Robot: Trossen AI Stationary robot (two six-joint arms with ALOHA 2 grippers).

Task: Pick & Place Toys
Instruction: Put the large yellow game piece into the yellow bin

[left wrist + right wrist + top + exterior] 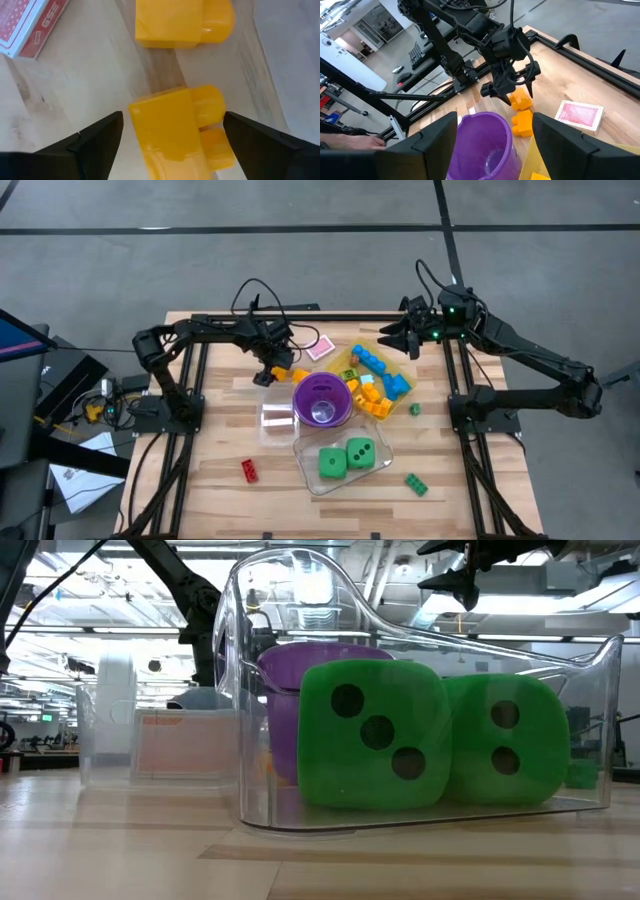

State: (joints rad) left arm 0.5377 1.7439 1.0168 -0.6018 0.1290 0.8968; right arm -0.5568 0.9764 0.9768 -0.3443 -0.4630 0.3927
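Note:
Two yellow bricks lie on the wooden table left of the purple cup (322, 398). My left gripper (172, 117) points down over one yellow brick (170, 135), open, with a finger on either side of it and a gap to the left one only. The second yellow brick (184, 20) lies just beyond it, nearer the cup (480, 145). My right gripper (402, 340) hangs open, high above the yellow tray (352, 358), which holds blue, yellow and orange bricks. Two green dice (375, 735) rest in a clear tub (305, 450).
A pink card box (320, 348) lies beyond the yellow bricks. A smaller clear tub (277, 420) stands left of the cup. A red brick (249, 470) and green bricks (416, 484) (414, 410) lie loose on the table toward its near side.

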